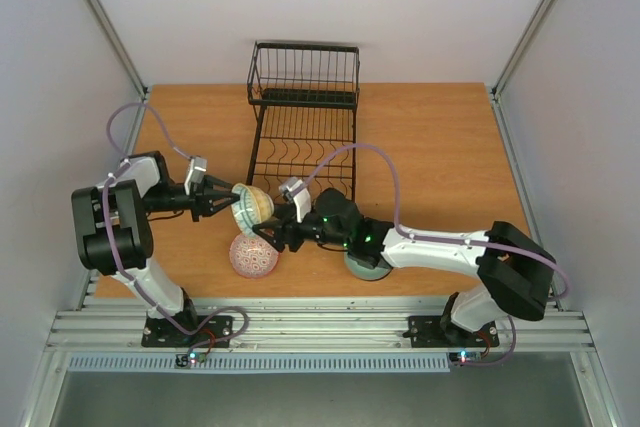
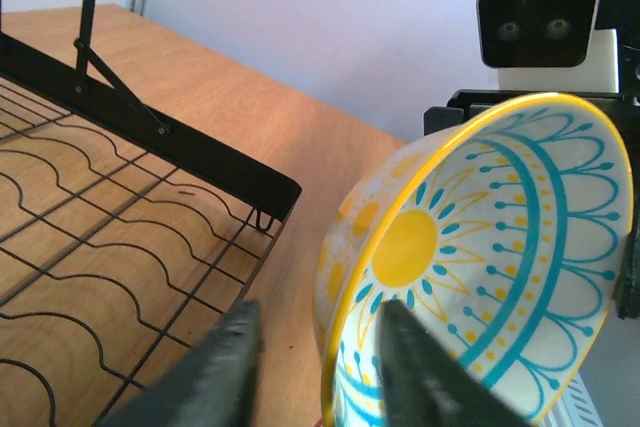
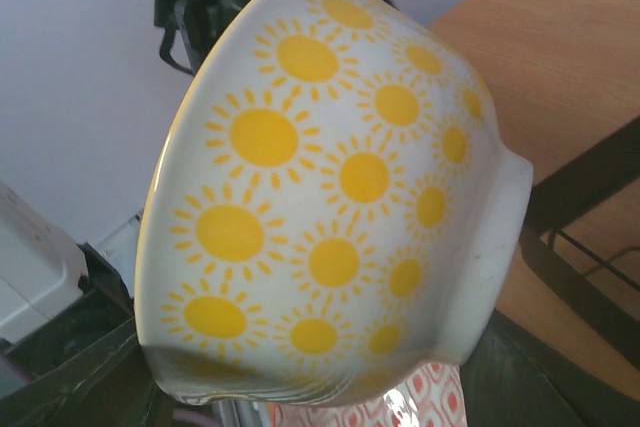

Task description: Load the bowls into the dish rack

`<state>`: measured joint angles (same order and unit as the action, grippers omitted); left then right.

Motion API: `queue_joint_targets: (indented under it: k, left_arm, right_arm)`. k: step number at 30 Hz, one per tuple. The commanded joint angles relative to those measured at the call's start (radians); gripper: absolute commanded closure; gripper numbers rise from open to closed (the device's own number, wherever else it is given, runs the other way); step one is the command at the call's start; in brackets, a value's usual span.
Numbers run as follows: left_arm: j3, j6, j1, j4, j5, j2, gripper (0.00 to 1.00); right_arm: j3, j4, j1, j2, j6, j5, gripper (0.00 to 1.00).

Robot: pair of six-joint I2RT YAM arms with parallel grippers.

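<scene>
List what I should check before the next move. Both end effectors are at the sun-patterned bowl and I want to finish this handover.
1. Sun bowl lifted, between both arms: ok.
2. Left end effector fingers straddle the bowl's rim: ok. Whether they pinch it: cannot tell; the outer finger seems to stand off the wall.
3. Right end effector closed firmly on the bowl: cannot tell; the bowl fills its wrist view.
4. Dish rack slots free of bowls in the top view: ok.
5. Room to lower the sun bowl: not ok; the red-patterned bowl sits close by it.
</scene>
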<state>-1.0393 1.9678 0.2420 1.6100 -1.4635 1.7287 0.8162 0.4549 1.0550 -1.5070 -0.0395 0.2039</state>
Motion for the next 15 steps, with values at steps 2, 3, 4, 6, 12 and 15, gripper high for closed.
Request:
queue_joint_targets:
  k: [2, 3, 4, 6, 12, 15]
  left_arm:
    - [-0.016, 0.015, 0.028, 0.191, -0.078, 0.003, 0.41]
    - [-0.022, 0.006, 0.04, 0.191, -0.092, 0.007, 0.33]
    - [-0.028, -0.002, 0.052, 0.191, -0.104, 0.011, 0.27]
    - [-0.037, -0.018, 0.078, 0.19, -0.128, 0.021, 0.2]
    - [-0.019, -0.012, 0.14, 0.191, -0.185, -0.019, 0.04]
    - [-0.01, -0.012, 0.163, 0.191, -0.2, -0.066, 0.01]
  right_arm:
    - [0.089, -0.22, -0.006, 0.104, -0.14, -0.099, 0.99]
    - [0.113, -0.28, -0.006, 0.109, -0.164, -0.123, 0.99]
    - [0.14, -0.345, -0.006, 0.112, -0.193, -0.145, 0.99]
    - [0.194, -0.46, -0.006, 0.116, -0.244, -0.188, 0.99]
    - [0.338, -0.709, -0.007, 0.112, -0.366, -0.338, 0.99]
    - [0.368, -0.753, -0.006, 0.114, -0.4, -0.382, 0.99]
